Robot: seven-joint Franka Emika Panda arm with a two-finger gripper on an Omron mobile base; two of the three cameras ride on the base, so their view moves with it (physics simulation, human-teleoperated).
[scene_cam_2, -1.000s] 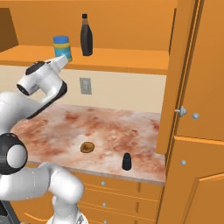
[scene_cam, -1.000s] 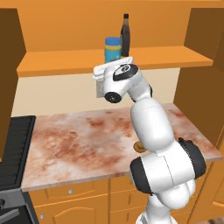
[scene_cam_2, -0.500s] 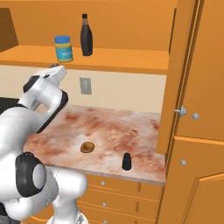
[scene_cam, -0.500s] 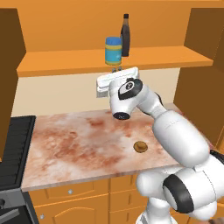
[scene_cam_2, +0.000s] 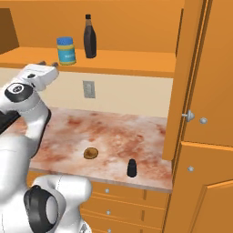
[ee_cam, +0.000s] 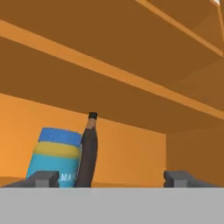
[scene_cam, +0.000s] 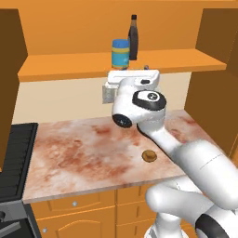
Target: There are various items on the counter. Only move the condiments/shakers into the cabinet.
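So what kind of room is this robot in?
It looks like a kitchen. There's a stone-like counter over orange drawers, a black stove at one end, and a wall cabinet whose shelf holds a brown bottle and a blue-lidded jar.

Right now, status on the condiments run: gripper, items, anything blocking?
Gripper open, empty, at the shelf edge. Bottle and jar on cabinet shelf. Black shaker on counter beside pastry. Nothing blocking.

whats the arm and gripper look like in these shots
The arm is glossy white, built of thick rounded segments, with dark round joint caps ringed in white. The hand is a flat white block. The gripper has two small dark grey, squared fingertips. No cables are visible.
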